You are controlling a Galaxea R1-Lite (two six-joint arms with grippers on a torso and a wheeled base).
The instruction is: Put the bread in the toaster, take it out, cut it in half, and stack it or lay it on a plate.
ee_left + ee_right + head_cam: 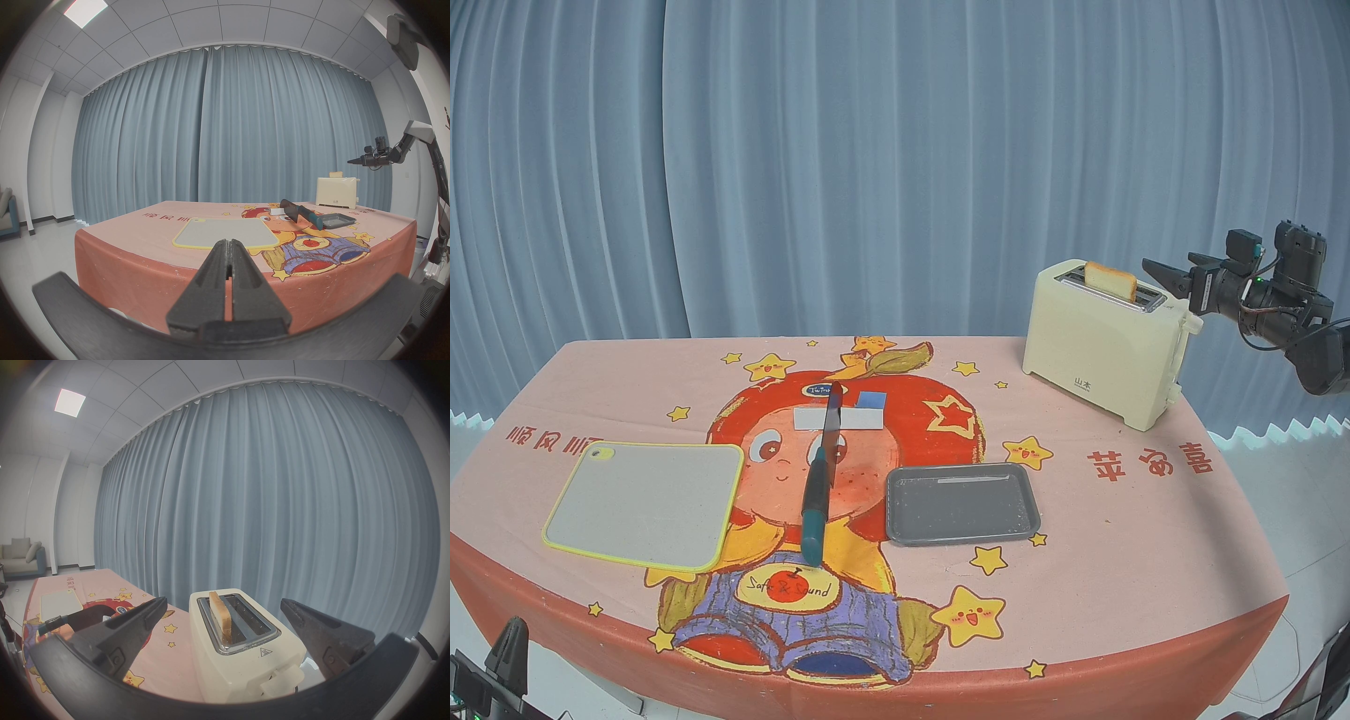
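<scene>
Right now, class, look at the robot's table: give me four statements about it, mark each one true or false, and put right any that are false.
1. The bread stands upright in a slot of the toaster. True.
2. The right claw is shut on the bread. False: it is open, beside the toaster's top and apart from the bread.
3. The knife lies on the cutting board. False: it lies on the tablecloth, between the cutting board and the grey tray.
4. The left claw is shut. True.
</scene>
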